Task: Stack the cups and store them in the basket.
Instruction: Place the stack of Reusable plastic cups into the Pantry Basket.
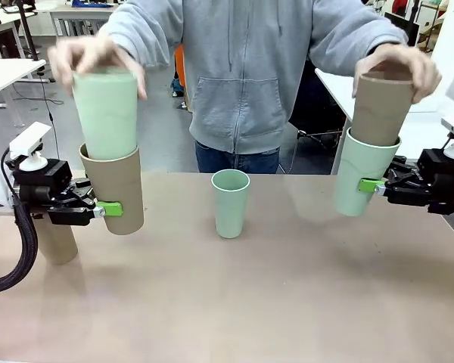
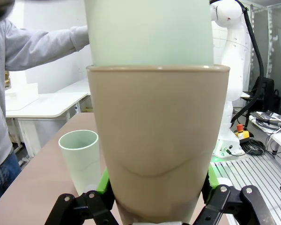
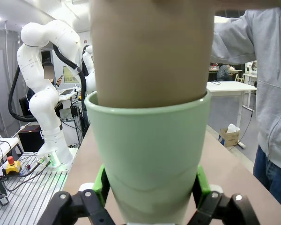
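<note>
Cups, six in all, are spread across the brown table (image 1: 303, 302), some standing on it and some held above it. The person in a grey hooded top (image 1: 242, 68) stands at the far side with both arms spread wide.

On the left, the person's hand (image 1: 94, 54) holds the upper mint cup (image 1: 106, 113) by its top. Its base sits part-way inside the held tan cup (image 1: 115, 193). The left gripper (image 1: 107, 208) is clamped on that tan cup low on its wall, holding it upright above the table, with a green pad (image 2: 104, 180) pressed to each side.

On the right, the person's other hand (image 1: 405, 64) holds the upper tan cup (image 1: 380, 106) by its rim. Its base is lowered into the held mint cup (image 1: 361, 178). The right gripper (image 1: 372, 185) is closed around that mint cup near its bottom and keeps it clear of the table, tilted slightly.

A lone mint cup (image 1: 231, 204) stands upright at the middle of the table, towards the far edge. A lone tan cup (image 1: 57, 243) stands on the table at the far left, partly hidden behind the left gripper.
</note>
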Available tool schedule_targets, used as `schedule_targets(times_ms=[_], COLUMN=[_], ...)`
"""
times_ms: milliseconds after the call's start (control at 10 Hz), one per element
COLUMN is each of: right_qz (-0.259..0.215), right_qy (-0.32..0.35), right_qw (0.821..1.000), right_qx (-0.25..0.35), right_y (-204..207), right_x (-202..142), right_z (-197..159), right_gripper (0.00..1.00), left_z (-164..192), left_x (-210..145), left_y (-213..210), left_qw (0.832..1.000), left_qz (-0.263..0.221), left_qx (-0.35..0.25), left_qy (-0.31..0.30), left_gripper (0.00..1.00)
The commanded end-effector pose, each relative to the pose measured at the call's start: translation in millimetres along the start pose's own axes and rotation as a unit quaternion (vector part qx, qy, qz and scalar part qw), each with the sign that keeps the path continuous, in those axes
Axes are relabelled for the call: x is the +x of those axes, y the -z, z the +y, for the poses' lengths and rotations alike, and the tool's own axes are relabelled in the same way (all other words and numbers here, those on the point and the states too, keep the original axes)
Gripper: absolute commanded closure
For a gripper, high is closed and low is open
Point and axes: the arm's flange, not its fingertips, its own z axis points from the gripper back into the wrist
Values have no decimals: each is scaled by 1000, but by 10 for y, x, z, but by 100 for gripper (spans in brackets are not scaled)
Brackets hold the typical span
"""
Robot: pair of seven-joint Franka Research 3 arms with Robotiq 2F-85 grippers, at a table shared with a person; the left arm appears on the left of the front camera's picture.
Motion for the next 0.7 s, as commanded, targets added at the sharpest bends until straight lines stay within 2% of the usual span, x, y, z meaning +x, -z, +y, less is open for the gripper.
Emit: schedule_targets(times_ms=[0, 600], right_qz=[-1, -1], right_qy=[-3, -3], right_qw=[1000, 1000], right_qx=[-2, -2], right_y=[10, 10], right_x=[25, 25], right_z=[-2, -2], right_gripper=[14, 14], left_z=[-2, -2], left_x=[13, 13], left_y=[2, 2], left_qw=[1000, 1000], left_qz=[0, 0], left_qx=[-1, -1], left_qy=[-5, -5], left_gripper=[15, 15])
